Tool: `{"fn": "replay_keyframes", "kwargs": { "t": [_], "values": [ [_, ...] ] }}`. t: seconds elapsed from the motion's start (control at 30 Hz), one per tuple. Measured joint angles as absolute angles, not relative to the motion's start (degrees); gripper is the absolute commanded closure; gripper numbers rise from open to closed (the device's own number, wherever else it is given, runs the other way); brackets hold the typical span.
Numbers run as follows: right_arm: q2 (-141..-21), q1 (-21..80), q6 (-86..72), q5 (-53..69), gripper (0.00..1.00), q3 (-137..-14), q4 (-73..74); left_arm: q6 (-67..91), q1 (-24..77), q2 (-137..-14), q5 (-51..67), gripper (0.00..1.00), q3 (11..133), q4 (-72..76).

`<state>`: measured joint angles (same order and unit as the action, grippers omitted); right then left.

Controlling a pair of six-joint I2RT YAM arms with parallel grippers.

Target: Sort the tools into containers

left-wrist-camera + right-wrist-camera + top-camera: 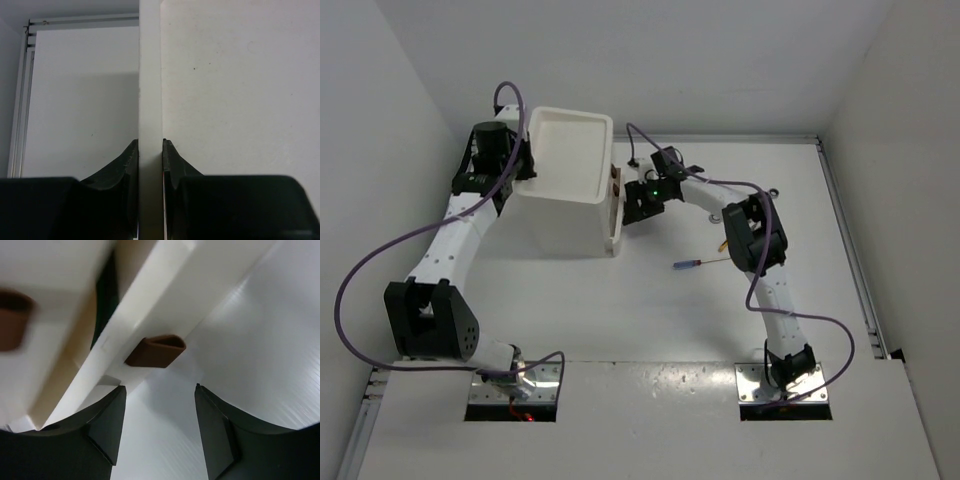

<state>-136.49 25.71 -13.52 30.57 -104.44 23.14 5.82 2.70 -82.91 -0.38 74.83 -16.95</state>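
The white cabinet [560,225] stands on the desk [620,310] toward the far left, its shallow tray top facing up. Its drawers [613,222] face right, toward the right arm.

The left hand [150,145] sits at the cabinet's left side. Its two dark fingers [127,165] are closed tight on a thin white wall of the cabinet, one on each side and both touching it. That wall is all the hand holds.

The right hand [159,387] is in front of the drawers, low over the desk. Its fingers [107,425] stand well apart with only bare desk between them, so it grips nothing. A red-brown drawer handle [155,351] lies just beyond the fingertips, close but not touched. The drawer front carrying this handle juts out a little from the cabinet face, with a dark gap showing behind it. A second handle [12,320] of the same colour shows at the left of the right wrist view, too blurred to tell more.

The thin screwdriver [698,264] lies flat on the open desk, well apart from the cabinet and just left of the right arm's elbow. Its blue-red handle points left and its shaft runs right toward the arm. A small yellow bit [721,243] peeks out beside that elbow — too much of it is hidden to say what it is.
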Motion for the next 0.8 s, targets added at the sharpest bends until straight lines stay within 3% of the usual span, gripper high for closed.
{"fn": "replay_keyframes", "kwargs": {
  "t": [0.2,0.53,0.8],
  "values": [
    [-139.1,28.5,-14.4,31.7,0.31,-108.0,21.7,5.0,4.2,-82.6,-0.6,1.00,74.1,-15.9],
    [-136.9,26.1,-28.3,34.4,0.29,-99.5,8.2,6.5,5.0,-78.5,-3.5,1.00,69.8,-14.3],
    [-130.6,22.0,-34.9,49.9,0.31,-89.9,2.0,6.1,6.6,-78.4,-0.8,0.69,70.2,-15.9]
  ]
}}
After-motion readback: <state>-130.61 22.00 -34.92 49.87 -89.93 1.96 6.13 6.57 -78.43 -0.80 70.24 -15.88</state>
